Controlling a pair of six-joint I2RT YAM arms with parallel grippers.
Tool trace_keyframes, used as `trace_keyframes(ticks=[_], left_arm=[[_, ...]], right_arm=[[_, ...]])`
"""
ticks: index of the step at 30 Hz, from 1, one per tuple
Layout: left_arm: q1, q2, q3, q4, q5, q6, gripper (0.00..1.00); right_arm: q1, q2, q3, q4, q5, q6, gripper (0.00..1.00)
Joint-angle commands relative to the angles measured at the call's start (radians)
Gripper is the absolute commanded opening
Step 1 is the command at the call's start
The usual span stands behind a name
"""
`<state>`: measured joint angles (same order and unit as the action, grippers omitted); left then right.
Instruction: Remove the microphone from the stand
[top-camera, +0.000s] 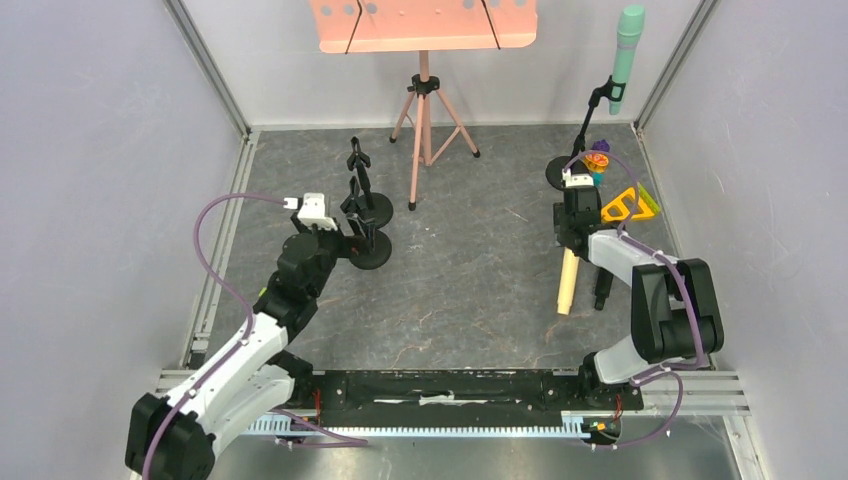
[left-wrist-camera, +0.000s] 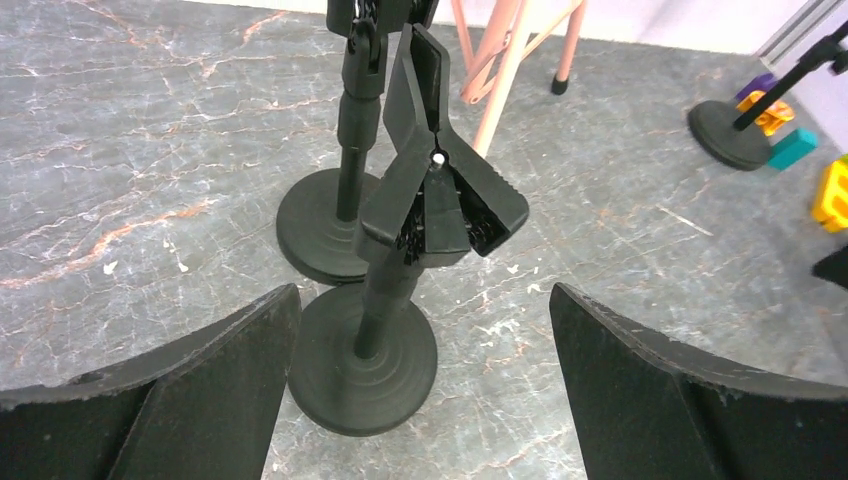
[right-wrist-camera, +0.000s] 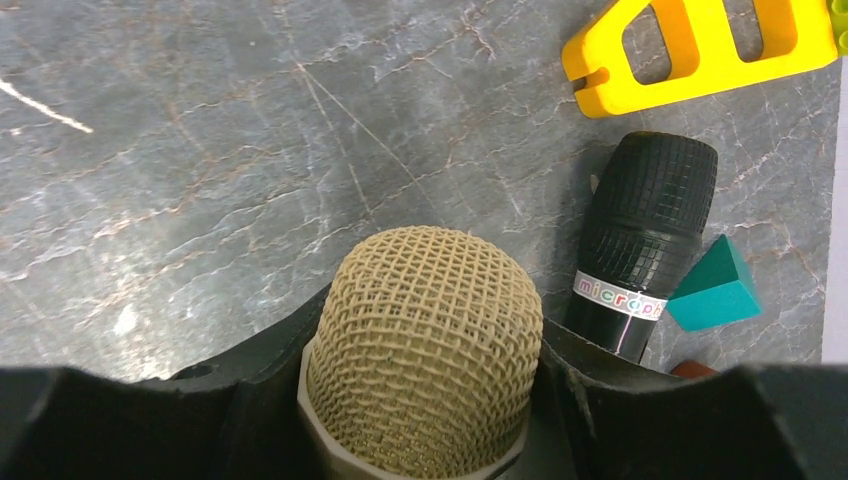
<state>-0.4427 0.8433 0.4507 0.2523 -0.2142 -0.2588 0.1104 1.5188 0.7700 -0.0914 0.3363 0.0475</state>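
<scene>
A teal microphone (top-camera: 627, 55) sits upright in the clip of a black stand (top-camera: 592, 115) at the back right. My right gripper (top-camera: 572, 225) is shut on the head of a beige microphone (top-camera: 568, 282), whose mesh head fills the space between its fingers in the right wrist view (right-wrist-camera: 425, 340). A black microphone (right-wrist-camera: 645, 240) lies on the table beside it. My left gripper (left-wrist-camera: 422, 292) is open and empty, its fingers on either side of an empty black stand (left-wrist-camera: 365, 360) with a spring clip (left-wrist-camera: 440, 200). A second empty stand (left-wrist-camera: 320, 225) is just behind.
A pink music stand (top-camera: 425, 100) on a tripod is at the back centre. A yellow triangle toy (top-camera: 628, 205), a teal block (right-wrist-camera: 715, 290) and small coloured toys (top-camera: 598, 160) lie near the teal microphone's stand base (top-camera: 562, 172). Walls close both sides.
</scene>
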Motion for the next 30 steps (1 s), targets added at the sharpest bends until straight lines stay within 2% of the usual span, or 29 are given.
trace_keyframes(ticks=[1, 10, 17, 20, 22, 24, 26, 30], left_arm=[[0.002, -0.073, -0.001, -0.072, 0.058, -0.086, 1.0], [0.002, -0.059, 0.105, -0.065, 0.435, -0.094, 1.0], [0.001, 0.045, 0.145, 0.071, 0.664, -0.177, 1.0], [-0.005, 0.098, 0.169, 0.089, 0.724, -0.184, 1.0], [-0.013, 0.123, 0.182, 0.093, 0.749, -0.183, 1.0], [-0.027, 0.138, 0.187, 0.101, 0.75, -0.181, 1.0], [-0.043, 0.147, 0.189, 0.114, 0.75, -0.181, 1.0], [-0.092, 0.165, 0.203, 0.12, 0.736, -0.161, 1.0]], right_arm=[[-0.018, 0.059, -0.023, 0.082, 0.074, -0.025, 0.17], [-0.043, 0.069, -0.037, 0.11, 0.119, -0.038, 0.21], [-0.049, 0.092, -0.032, 0.137, 0.185, -0.136, 0.23], [-0.058, 0.092, -0.034, 0.134, 0.172, -0.134, 0.26], [-0.057, 0.096, -0.032, 0.128, 0.169, -0.12, 0.36], [-0.057, 0.098, -0.031, 0.119, 0.166, -0.108, 0.4], [-0.058, 0.095, -0.032, 0.118, 0.163, -0.1, 0.47], [-0.06, 0.083, -0.032, 0.121, 0.159, -0.084, 0.48]])
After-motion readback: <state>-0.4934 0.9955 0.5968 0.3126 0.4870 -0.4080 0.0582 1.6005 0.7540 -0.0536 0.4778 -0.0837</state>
